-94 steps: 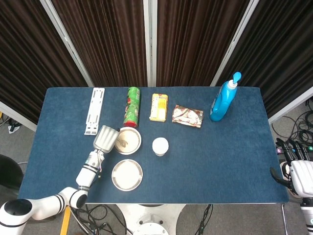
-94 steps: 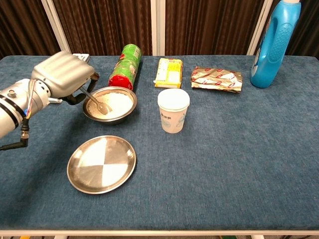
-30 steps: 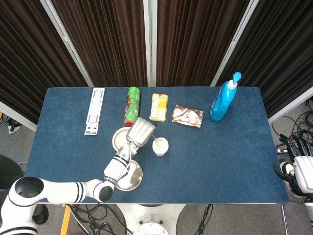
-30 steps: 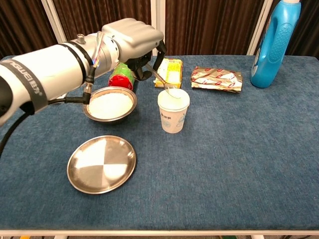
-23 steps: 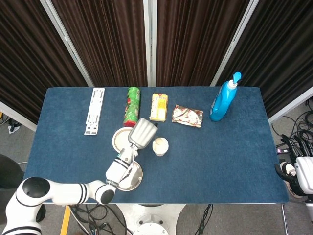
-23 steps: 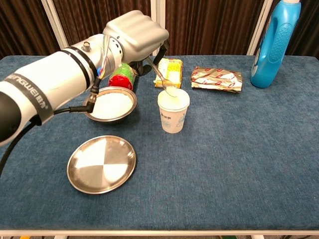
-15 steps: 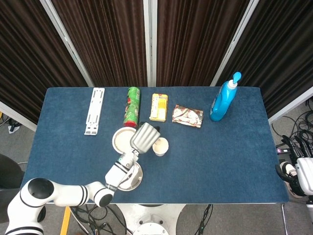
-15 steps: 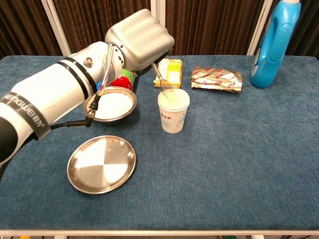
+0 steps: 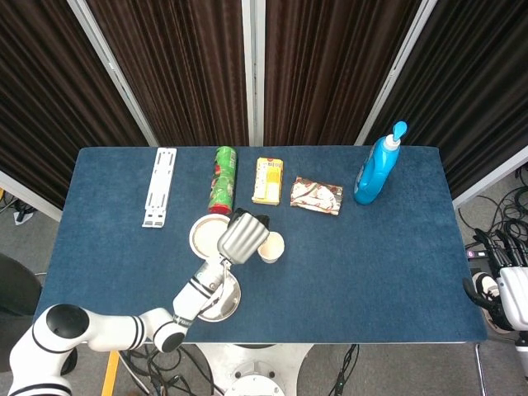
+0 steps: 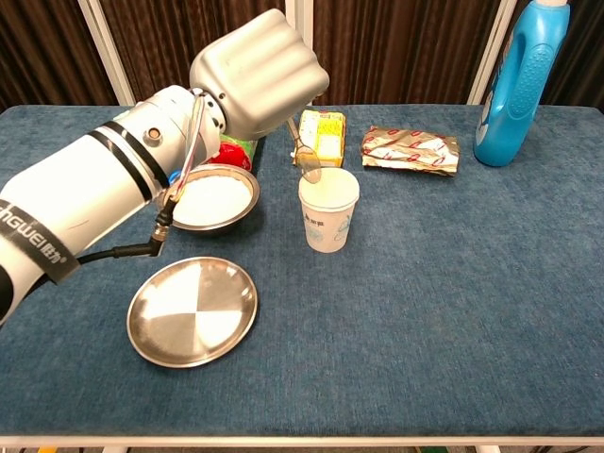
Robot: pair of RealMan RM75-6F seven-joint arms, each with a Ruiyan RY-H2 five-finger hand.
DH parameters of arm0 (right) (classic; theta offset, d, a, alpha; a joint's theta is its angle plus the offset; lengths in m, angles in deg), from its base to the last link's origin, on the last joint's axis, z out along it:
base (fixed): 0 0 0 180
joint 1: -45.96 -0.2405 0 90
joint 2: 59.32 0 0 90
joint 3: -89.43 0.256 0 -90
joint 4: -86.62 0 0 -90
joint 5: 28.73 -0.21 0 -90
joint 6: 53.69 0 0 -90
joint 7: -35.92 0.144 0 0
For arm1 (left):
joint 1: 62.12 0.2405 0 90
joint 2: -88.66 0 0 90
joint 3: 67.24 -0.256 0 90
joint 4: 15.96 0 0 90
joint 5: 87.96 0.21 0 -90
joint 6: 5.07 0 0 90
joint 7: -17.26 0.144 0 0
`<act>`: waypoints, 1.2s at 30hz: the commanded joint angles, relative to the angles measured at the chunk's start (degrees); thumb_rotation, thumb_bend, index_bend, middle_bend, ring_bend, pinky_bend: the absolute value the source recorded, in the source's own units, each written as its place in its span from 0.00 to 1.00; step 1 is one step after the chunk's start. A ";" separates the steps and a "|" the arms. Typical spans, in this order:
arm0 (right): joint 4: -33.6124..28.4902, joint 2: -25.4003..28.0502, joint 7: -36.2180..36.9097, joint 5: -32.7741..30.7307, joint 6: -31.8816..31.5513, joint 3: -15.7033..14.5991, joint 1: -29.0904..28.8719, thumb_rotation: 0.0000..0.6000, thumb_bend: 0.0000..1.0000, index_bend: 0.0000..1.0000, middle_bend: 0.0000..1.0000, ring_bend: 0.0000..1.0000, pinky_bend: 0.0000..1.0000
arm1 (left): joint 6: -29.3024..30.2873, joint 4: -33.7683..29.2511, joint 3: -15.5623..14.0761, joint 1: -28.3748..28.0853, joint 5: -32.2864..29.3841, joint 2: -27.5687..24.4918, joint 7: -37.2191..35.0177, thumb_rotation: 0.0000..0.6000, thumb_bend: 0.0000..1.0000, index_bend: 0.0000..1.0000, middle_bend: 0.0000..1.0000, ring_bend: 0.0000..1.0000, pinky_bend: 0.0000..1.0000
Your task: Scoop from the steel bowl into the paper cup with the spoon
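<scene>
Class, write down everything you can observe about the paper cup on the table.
The paper cup is white with a faint bluish print on its side and a rolled rim. It stands upright on the blue cloth-covered table, right of the steel bowl and apart from it. Its open mouth looks pale inside; how full it is cannot be told. The left hand holds the spoon tilted down, its bowl at the cup's far-left rim. Whether the spoon touches the rim is unclear.
</scene>
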 commanded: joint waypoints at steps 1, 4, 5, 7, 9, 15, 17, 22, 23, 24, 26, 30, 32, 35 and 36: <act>-0.09 0.04 0.01 0.09 -0.18 -0.06 0.13 1.00 0.25 0.00 0.18 0.00 0.00 | 0.03 0.36 0.23 0.05 1.69 0.57 1.89 1.00 0.48 0.61 0.94 0.92 1.00; -0.06 0.16 0.14 0.15 -0.64 -0.13 0.44 1.00 0.25 0.00 0.18 0.00 0.00 | -0.46 -1.63 1.76 0.85 0.70 0.49 -0.32 1.00 0.48 0.61 0.94 0.92 1.00; -0.03 0.20 0.17 0.12 -0.68 -0.13 0.49 1.00 0.25 0.00 0.18 0.00 0.00 | -0.63 -2.48 2.36 1.21 0.24 0.26 -1.85 1.00 0.48 0.61 0.94 0.92 1.00; 0.00 0.29 0.29 0.13 -0.64 -0.16 0.52 1.00 0.25 0.00 0.18 0.00 0.00 | -0.93 -4.50 3.69 2.18 -0.75 -0.69 -5.60 1.00 0.48 0.61 0.94 0.92 1.00; 0.02 0.29 0.43 0.21 -0.67 -0.14 0.49 1.00 0.25 0.00 0.18 0.00 0.00 | -1.54 -7.21 5.05 3.37 -2.40 -2.06 -9.81 1.00 0.48 0.61 0.94 0.92 1.00; 0.03 0.33 0.55 0.49 -0.67 -0.07 0.34 1.00 0.25 0.00 0.18 0.00 0.00 | -4.81 -16.85 5.76 8.77 -4.92 -10.88 -26.54 1.00 0.48 0.61 0.94 0.92 1.00; -0.09 0.29 0.42 0.62 -0.58 -0.04 0.22 1.00 0.25 0.00 0.18 0.00 0.00 | -5.84 -18.49 4.86 10.27 -4.09 -13.52 -31.44 1.00 0.48 0.61 0.94 0.92 1.00; -0.56 0.20 0.14 0.87 -0.39 0.04 -0.09 1.00 0.25 0.00 0.18 0.00 0.00 | -7.02 -18.75 0.92 14.16 0.85 -18.33 -43.60 1.00 0.48 0.61 0.94 0.92 1.00; -0.69 0.24 0.03 0.87 -0.34 0.09 -0.16 1.00 0.25 0.00 0.18 0.00 0.00 | -7.23 -18.17 -0.09 15.19 1.70 -18.98 -46.66 1.00 0.48 0.61 0.94 0.92 1.00; -0.80 0.29 -0.14 0.88 -0.25 0.11 -0.23 1.00 0.25 0.00 0.18 0.00 0.00 | -7.26 -17.85 -0.82 15.99 2.10 -19.33 -48.50 1.00 0.48 0.61 0.94 0.92 1.00; -1.06 0.35 -0.48 0.92 -0.04 0.15 -0.42 1.00 0.25 0.00 0.18 0.00 0.00 | -7.32 -16.80 -2.74 17.47 3.85 -19.90 -51.61 1.00 0.48 0.61 0.94 0.92 1.00; -1.38 0.16 -0.82 0.92 0.49 0.20 -0.81 1.00 0.25 0.00 0.18 0.00 0.00 | -7.95 -15.02 -6.60 19.23 7.45 -20.21 -53.03 1.00 0.48 0.61 0.94 0.92 1.00; -1.44 0.03 -0.96 0.90 0.75 0.19 -0.98 1.00 0.25 0.00 0.18 0.00 0.00 | -8.92 -14.69 -8.13 19.73 8.64 -19.91 -53.30 1.00 0.48 0.61 0.94 0.92 1.00; -1.49 -0.07 -1.07 0.76 1.01 0.18 -1.10 1.00 0.25 0.00 0.18 0.00 0.00 | -9.85 -13.03 -9.89 20.11 10.73 -18.71 -51.76 1.00 0.48 0.61 0.94 0.92 1.00; -1.51 -0.07 -1.10 0.75 0.99 0.17 -1.09 1.00 0.25 0.00 0.18 0.00 0.00 | -10.34 -12.50 -10.36 20.25 11.14 -18.16 -51.16 1.00 0.47 0.61 0.94 0.92 1.00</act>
